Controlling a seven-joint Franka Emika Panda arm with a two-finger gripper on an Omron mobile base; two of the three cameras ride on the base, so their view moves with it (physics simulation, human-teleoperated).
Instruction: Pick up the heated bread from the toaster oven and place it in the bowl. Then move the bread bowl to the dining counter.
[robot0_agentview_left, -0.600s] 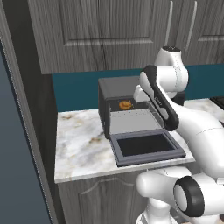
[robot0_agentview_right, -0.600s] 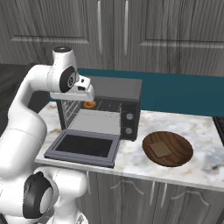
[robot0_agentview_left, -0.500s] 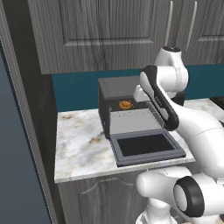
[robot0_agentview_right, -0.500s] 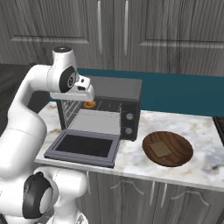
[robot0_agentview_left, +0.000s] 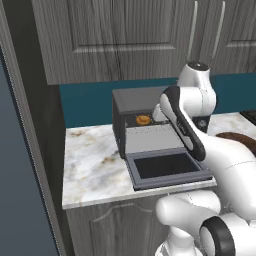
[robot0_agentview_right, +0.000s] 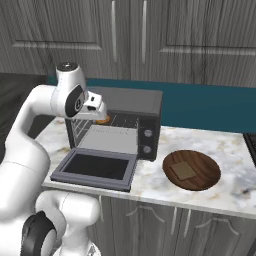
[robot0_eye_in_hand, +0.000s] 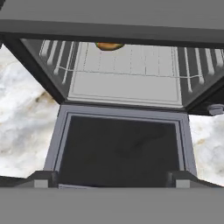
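Note:
The toaster oven (robot0_agentview_left: 131, 100) (robot0_agentview_right: 142, 102) stands on a marble counter with its glass door (robot0_eye_in_hand: 120, 148) dropped flat toward me. The heated bread (robot0_agentview_left: 143, 119) (robot0_eye_in_hand: 109, 46), a small orange-brown bun, lies at the back of the wire rack (robot0_eye_in_hand: 127, 65); in the right base view the bread (robot0_agentview_right: 104, 120) peeks out under my hand. My gripper (robot0_agentview_right: 95, 111) (robot0_eye_in_hand: 111, 179) hovers open above the door, in front of the oven mouth, holding nothing. The dark wooden bowl (robot0_agentview_right: 192, 170) (robot0_agentview_left: 240, 138) sits right of the oven. The dining counter is out of view.
A flat tan square (robot0_agentview_right: 182, 171) lies inside the bowl. Grey wall cabinets (robot0_agentview_right: 150, 35) hang over the oven above a teal backsplash (robot0_agentview_right: 210, 105). A dark tall panel (robot0_agentview_left: 30, 150) bounds the counter (robot0_agentview_left: 92, 167) on the left. The oven knobs (robot0_agentview_right: 147, 141) face front right.
The hand has eased slightly lower in front of the oven mouth. Bread, bowl and door lie as before.

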